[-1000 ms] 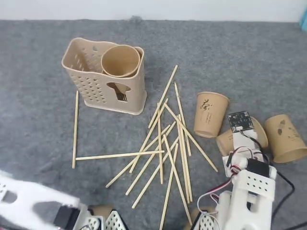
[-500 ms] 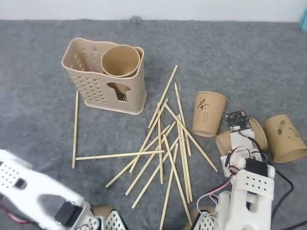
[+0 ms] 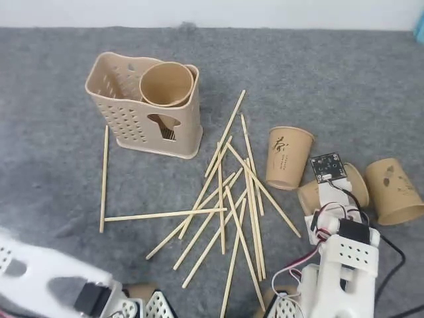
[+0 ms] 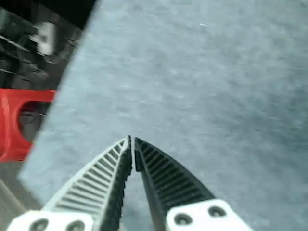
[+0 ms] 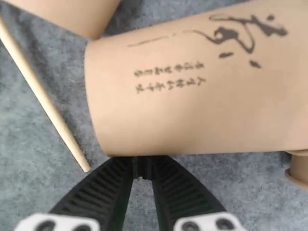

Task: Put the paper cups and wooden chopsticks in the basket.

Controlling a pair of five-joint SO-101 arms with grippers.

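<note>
The beige basket (image 3: 142, 106) stands at the back left with one paper cup (image 3: 165, 83) inside. Several wooden chopsticks (image 3: 228, 205) lie crossed on the grey carpet mid-table, and one chopstick (image 5: 43, 98) runs beside the cups. A printed cup (image 3: 289, 158) lies on its side. Beside it a second cup (image 3: 311, 197) lies on its side, partly under my right arm (image 3: 341, 255); a third cup (image 3: 392, 191) lies further right. My right gripper (image 5: 142, 168) is shut, tips against the lying printed cup (image 5: 192, 96). My left gripper (image 4: 133, 140) is shut on nothing over bare carpet.
The left arm (image 3: 40, 278) is raised at the front left corner. In the left wrist view the carpet's edge is close, with a red object (image 4: 17, 120) and dark clutter beyond it. Two chopsticks lie on the carpet between the basket and the front left.
The left arm rose at the front left and stayed raised. The right wrist crept slightly toward the printed cup, which shifted a little; since then it has kept still.
</note>
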